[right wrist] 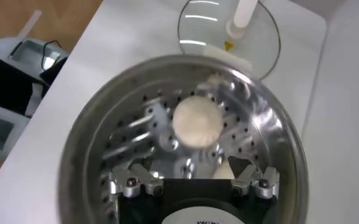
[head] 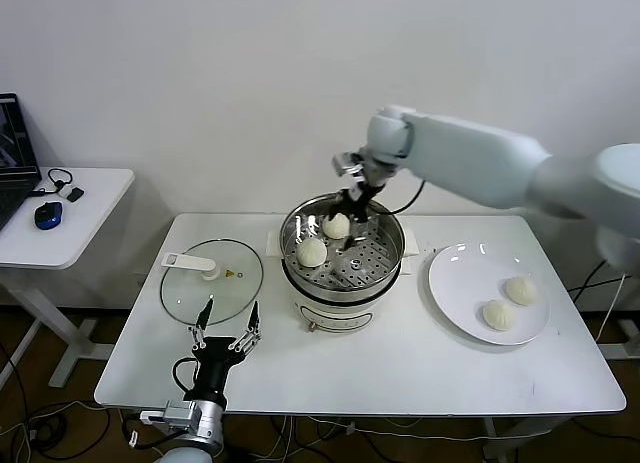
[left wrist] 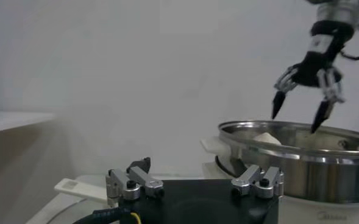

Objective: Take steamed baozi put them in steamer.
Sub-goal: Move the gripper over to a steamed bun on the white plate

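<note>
The steamer [head: 375,266] is a shiny perforated steel basket on a white pot base [head: 335,311] at the table's middle. Two baozi lie in it, one toward the left [head: 312,251] and one at the back [head: 337,225]. My right gripper [head: 352,215] hangs open just above the back baozi [right wrist: 223,172], fingertips level with the rim [left wrist: 301,152] and nothing between them. The other bun [right wrist: 196,122] shows ahead on the steamer floor [right wrist: 106,152]. Two more baozi [head: 521,289] [head: 498,314] rest on a white plate [head: 450,283] at the right. My left gripper [head: 228,325] is parked open near the front edge.
A flat glass lid [head: 212,280] with a white handle lies left of the steamer, just beyond the left gripper. A small side table [head: 60,223] at far left holds a laptop, a blue mouse [head: 48,215] and a cable. A white wall stands close behind.
</note>
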Available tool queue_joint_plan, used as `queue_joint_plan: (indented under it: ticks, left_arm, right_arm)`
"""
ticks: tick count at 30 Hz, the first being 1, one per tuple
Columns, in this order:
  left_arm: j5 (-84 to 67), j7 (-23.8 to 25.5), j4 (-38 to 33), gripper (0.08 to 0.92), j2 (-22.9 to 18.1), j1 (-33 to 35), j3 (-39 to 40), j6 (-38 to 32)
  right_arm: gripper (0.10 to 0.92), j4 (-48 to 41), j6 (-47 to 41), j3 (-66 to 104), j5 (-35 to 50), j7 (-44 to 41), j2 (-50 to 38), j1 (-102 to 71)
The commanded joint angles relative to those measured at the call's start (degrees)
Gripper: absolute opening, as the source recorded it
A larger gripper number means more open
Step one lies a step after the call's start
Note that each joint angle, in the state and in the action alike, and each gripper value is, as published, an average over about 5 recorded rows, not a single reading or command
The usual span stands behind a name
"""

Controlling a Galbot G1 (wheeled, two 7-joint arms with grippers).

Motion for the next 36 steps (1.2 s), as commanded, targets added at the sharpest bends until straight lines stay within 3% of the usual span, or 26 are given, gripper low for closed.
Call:
queue_joint_plan:
  ticks: [1,9,19,26,36]
  left_arm:
    - [0.3,0.0,-0.5,0.823,0.3,0.0,-0.1,0.2]
    - [0.2,0.0,-0.8,0.823,0.5,0.2,-0.4,0.3]
    - [0.3,0.0,-1.1,0.823,0.6,0.4,-0.7,0.3]
    - [0.3,0.0,-0.9,0.823,0.6,0.7,-0.9,0.3]
    - [0.3,-0.1,-0.8,0.823,0.5,1.2,-1.1,0.1]
  right_arm:
    - [0.823,11.0,2.1,-1.8,-1.0,-0.5,-20.3,6.7]
    - [0.823,9.7,5.4,2.0,-7.8,-1.3,-31.9,1.0]
    - [0.823,9.8,8.7,17.2,-19.2,-1.6,-39.1,-17.9]
    - [0.823,9.4,11.0,25.6,-24.7,-1.5,-39.7,-30.0]
    - [0.823,5.1,12.4,27.7,-29.8,-2.2,-37.3,-34.2]
